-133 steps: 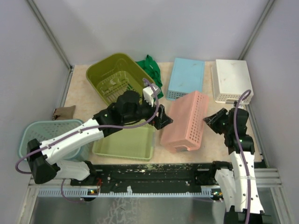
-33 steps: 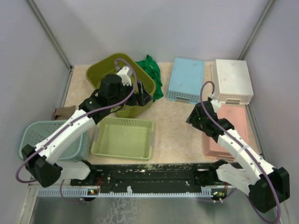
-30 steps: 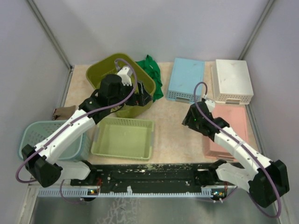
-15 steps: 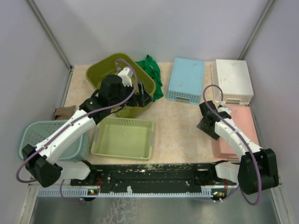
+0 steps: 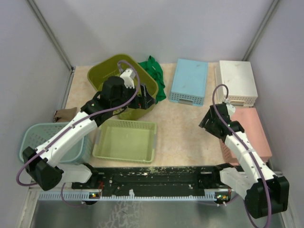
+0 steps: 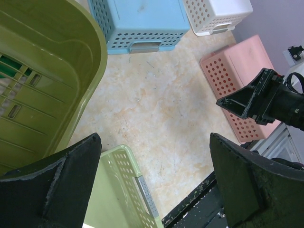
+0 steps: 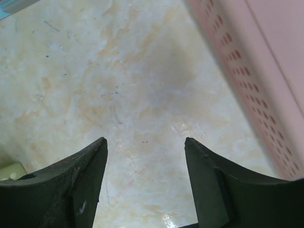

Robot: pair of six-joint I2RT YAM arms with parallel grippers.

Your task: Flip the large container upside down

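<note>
The pink container [image 5: 254, 130] lies bottom-up at the near right of the desk [image 5: 180, 128], with the right gripper [image 7: 145, 142] spread apart just left of it and the left gripper [image 6: 154, 142] spread wide beside the olive basket [image 5: 102, 76].

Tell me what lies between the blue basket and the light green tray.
Only bare tabletop separates the blue basket from the light green tray, clearest in the left wrist view.
</note>
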